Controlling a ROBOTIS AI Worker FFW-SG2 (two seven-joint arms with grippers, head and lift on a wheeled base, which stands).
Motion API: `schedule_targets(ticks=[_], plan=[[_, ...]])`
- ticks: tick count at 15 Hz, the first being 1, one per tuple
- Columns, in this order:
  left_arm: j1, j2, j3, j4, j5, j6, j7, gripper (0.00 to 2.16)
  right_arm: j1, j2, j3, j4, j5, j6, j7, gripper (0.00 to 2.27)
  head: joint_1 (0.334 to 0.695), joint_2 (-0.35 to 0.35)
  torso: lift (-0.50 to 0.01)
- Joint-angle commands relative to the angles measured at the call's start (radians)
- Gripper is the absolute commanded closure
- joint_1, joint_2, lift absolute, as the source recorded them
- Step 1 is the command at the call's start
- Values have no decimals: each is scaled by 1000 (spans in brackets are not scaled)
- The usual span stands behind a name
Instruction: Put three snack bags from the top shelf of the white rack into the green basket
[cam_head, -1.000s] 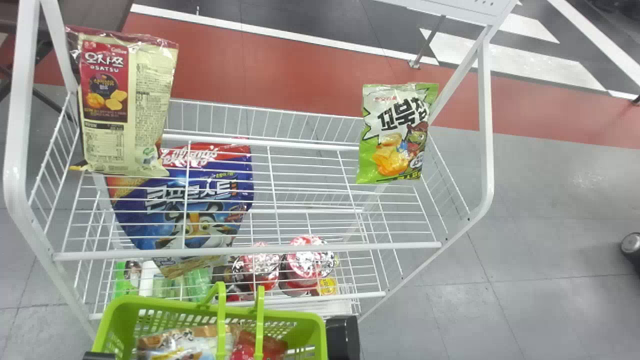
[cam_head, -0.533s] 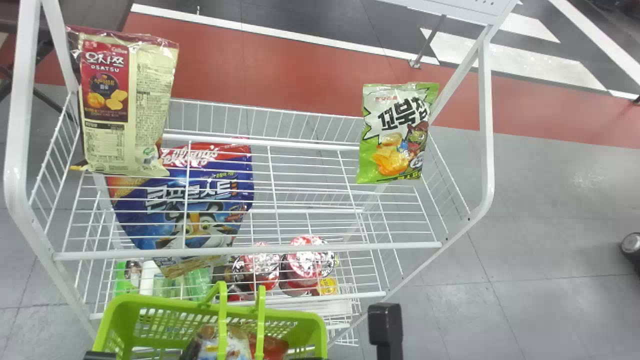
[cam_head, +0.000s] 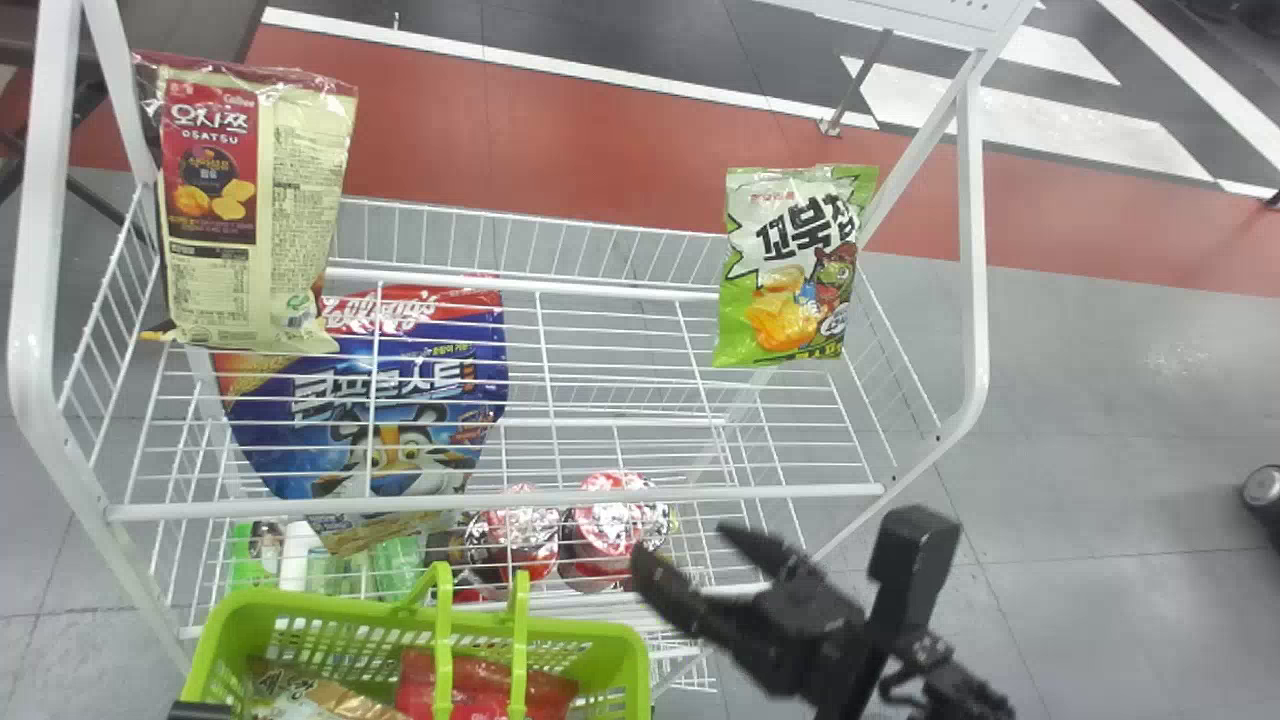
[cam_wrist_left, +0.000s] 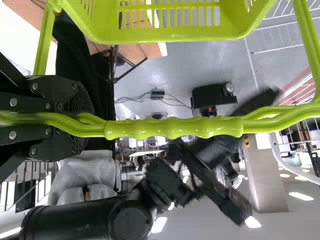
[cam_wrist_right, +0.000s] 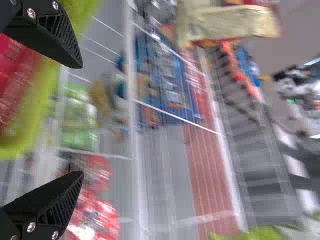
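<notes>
Noting front rail between right gripper (jaws apart, empty) and green snack bag. Left gripper clamped on basket handle.

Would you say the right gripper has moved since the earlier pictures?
Yes: against the white rack in the head view, the right gripper has moved up and rightward, away from the green basket.

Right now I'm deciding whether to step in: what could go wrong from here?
The open right hand might snag the white rack's front bar. The green basket is held by its handles in the left hand; a bump might swing it. The green snack bag stands upright and could tip if nudged.
</notes>
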Motion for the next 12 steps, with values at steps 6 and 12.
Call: schedule_targets(ticks=[6, 12], plan=[[0, 2, 0, 10, -5, 0, 3, 2152, -433, 5, -63, 311, 204, -263, -129, 43, 695, -350, 0], [-18, 14, 8, 14, -2, 6, -3, 2152, -634, 2, -104, 525, 356, -275, -218, 66, 695, -350, 0]])
